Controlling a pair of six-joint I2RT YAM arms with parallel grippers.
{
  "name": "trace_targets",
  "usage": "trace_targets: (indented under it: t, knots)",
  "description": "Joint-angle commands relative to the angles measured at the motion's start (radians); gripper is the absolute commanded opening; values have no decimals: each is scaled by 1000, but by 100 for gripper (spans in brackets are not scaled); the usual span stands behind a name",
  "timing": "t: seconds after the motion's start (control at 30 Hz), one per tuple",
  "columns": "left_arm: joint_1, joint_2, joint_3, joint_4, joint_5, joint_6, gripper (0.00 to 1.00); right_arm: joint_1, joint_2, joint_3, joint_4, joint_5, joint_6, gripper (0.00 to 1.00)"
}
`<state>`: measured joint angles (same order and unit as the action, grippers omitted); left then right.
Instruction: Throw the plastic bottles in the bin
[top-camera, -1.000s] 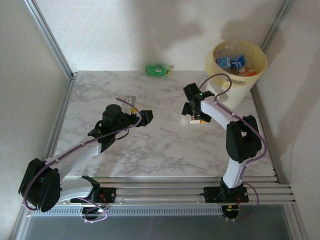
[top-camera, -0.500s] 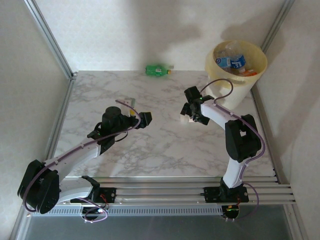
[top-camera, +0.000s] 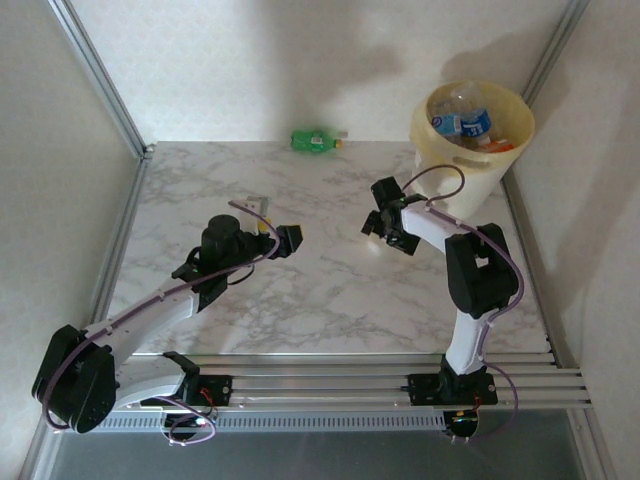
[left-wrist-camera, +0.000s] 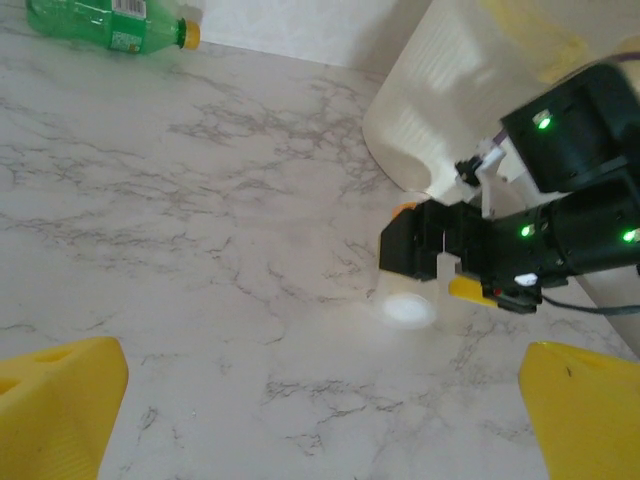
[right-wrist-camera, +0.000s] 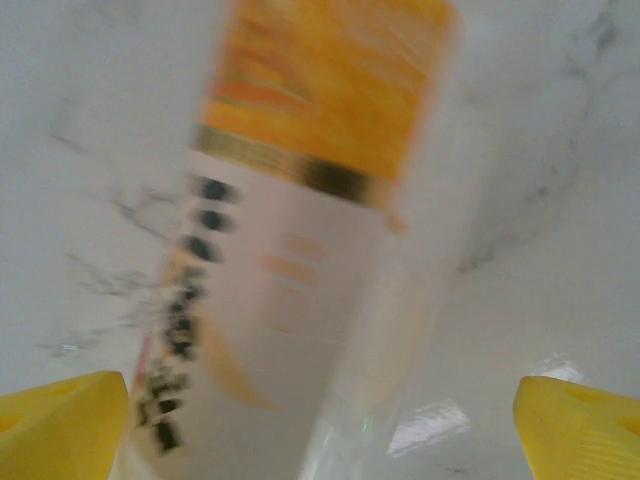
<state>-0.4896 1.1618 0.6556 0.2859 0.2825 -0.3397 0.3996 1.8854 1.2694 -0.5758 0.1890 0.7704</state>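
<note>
A white marble table (top-camera: 330, 290) with grey veining spans the middle of the top view, ending at a metal rail along its lower edge. One green bottle (top-camera: 317, 141) lies on its side at the upper centre, by the far edge, and the cream bin (top-camera: 470, 175) stands in the upper right corner. A clear bottle with an orange label (right-wrist-camera: 300, 250) lies right of centre, near the bin's foot.

Soft, uneven light is cast throughout. Between the right wrist's yellow fingers (right-wrist-camera: 60, 425) the orange-labelled bottle (right-wrist-camera: 300, 250) is smeared by motion blur; glare is seen near one finger.
</note>
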Motion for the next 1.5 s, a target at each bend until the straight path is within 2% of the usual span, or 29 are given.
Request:
trace_targets:
  t: [0.0, 0.23, 0.47, 0.63, 0.83, 1.0, 1.1, 1.27, 1.47]
  knots:
    - [-8, -22, -12, -2, -17, 7, 100, -7, 20, -23, -46, 18, -20, 97]
    - [-8, -33, -17, 4, -13, 1, 100, -4, 7, -50, -33, 51, -42, 87]
    - [-8, -45, -20, 1, -11, 1, 100, 4, 6, -44, -39, 107, -93, 64]
    - [-9, -47, -20, 0, -7, -4, 100, 12, 12, -45, -20, 94, -136, 47]
    - [-15, -69, -26, -4, -7, -2, 100, 50, -45, -58, -18, 115, -166, 44]
    - [-21, -94, -37, 6, 8, -2, 100, 97, -209, -85, 36, 138, -223, 43]
    - [-26, -127, -48, 21, 20, -1, 100, 131, -356, -119, 108, 144, -287, 37]
    - [-31, -204, -69, 53, 24, -1, 100, 154, -666, -214, 253, 180, -359, 37]
    - [-35, -262, -73, 52, 4, 2, 100, 154, -932, -239, 364, 258, -514, 37]
